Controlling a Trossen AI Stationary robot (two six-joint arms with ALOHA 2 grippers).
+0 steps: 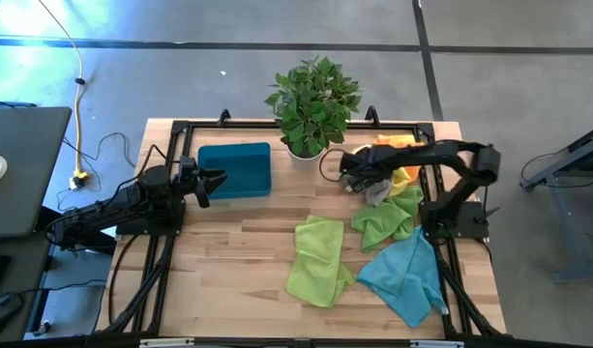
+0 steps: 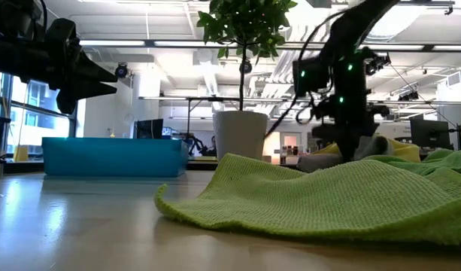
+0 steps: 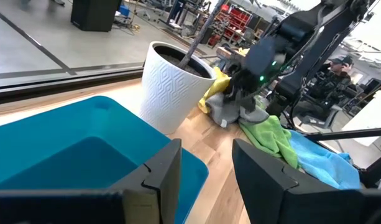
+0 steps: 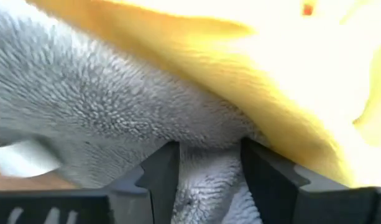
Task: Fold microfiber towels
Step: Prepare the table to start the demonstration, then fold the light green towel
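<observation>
At left of the high view, the left pincer hovers over the blue tray, its fingers apart and empty, well away from any cloth. Right of the potted plant, the right pincer reaches into the heaped microfiber towels at upper right, fingers apart with the grey towel bunched between them, just under the yellow towel. The grey towel lies directly ahead of the right pincer, so that arm is far nearer; a flat lime towel and a blue towel lie lower on the counter.
</observation>
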